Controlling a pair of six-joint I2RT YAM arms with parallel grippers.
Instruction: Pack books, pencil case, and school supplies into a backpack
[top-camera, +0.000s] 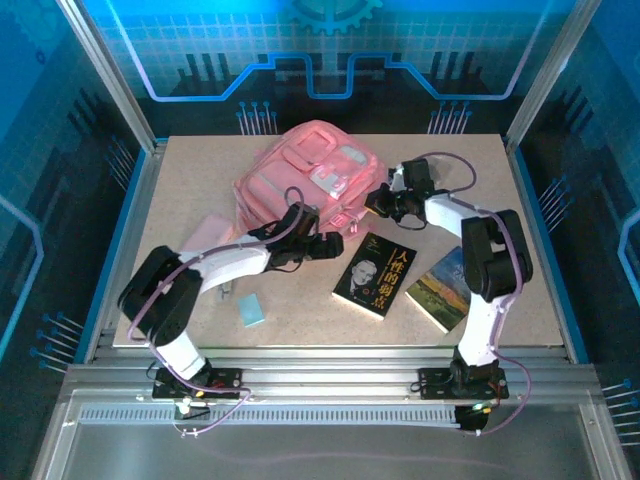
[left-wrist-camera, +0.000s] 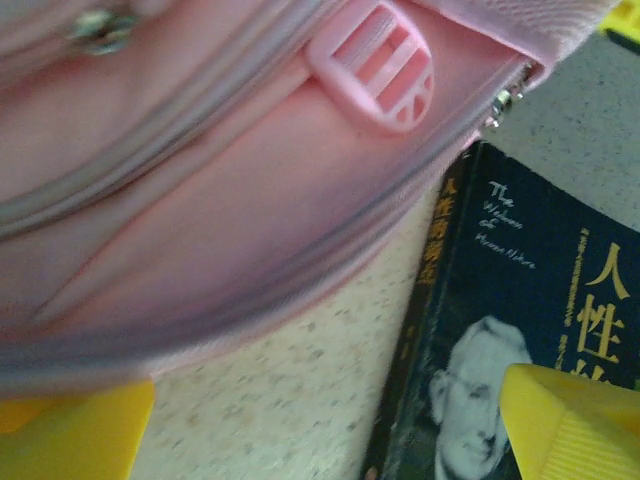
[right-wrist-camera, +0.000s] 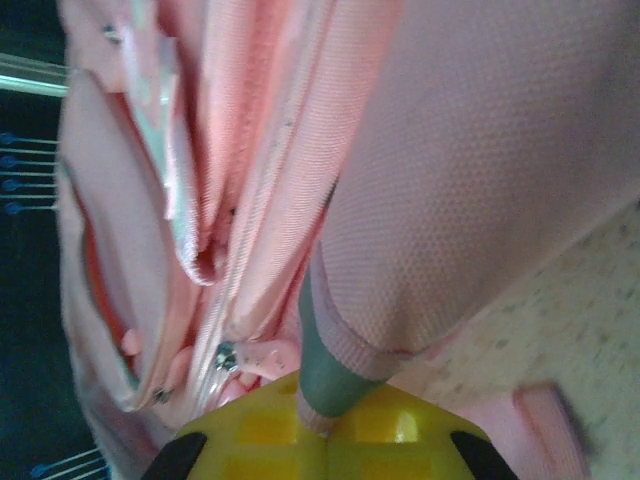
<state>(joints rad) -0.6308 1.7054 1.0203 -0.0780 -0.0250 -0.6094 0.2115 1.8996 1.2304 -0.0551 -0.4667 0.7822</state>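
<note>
Jaws wide apart on left gripper (left-wrist-camera: 320, 430), low over table (left-wrist-camera: 300, 380); pink backpack (left-wrist-camera: 250, 200) just beyond fingertips (left-wrist-camera: 570, 425), black portrait book (left-wrist-camera: 500, 300) beneath one. Jaws shut on right gripper (right-wrist-camera: 325, 435), pinching backpack's grey-trimmed edge beside a zip.

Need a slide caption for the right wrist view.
Right hand pinches a grey-trimmed fabric edge of the pink backpack, beside its zip.

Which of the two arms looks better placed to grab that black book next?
Probably the left. The left gripper is open and empty, hovering right beside the black book. The right gripper is shut on the backpack at its edge, likely holding it open, so it seems busy.
</note>
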